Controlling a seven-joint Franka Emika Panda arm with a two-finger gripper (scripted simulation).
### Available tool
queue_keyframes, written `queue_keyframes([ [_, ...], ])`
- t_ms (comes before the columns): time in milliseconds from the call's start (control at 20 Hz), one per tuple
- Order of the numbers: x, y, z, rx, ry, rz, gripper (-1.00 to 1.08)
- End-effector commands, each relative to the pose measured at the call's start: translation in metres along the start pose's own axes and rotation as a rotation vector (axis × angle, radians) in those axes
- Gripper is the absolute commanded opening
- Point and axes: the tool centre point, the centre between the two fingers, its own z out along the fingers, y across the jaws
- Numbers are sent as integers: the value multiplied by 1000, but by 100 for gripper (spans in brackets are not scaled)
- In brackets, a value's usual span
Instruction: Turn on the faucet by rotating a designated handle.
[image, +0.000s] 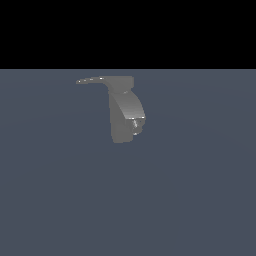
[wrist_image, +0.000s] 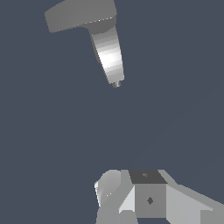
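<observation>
The faucet (image: 125, 111) is a matte grey fixture with a thick curved body standing on the blue-grey floor in the exterior view, with a glinting spout end (image: 136, 123) on its right. The handle (image: 99, 80) is a thin flat lever on the top cap, pointing to the exterior view's left. The wrist view shows the faucet (wrist_image: 108, 50) from above, with the handle (wrist_image: 78, 15) and the spout end (wrist_image: 115, 84). Grey and white parts of my gripper (wrist_image: 131, 197) show at the picture's edge, well away from the faucet. The arm does not show in the exterior view.
A plain blue-grey floor (image: 200, 190) surrounds the faucet, with a black band beyond its far edge. No other objects show.
</observation>
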Motion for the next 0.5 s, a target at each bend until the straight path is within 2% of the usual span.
queue_keyframes([
  [0,0,0,0,0,0,0,-100],
  [450,4,-11,7,1,-1,38,-100],
])
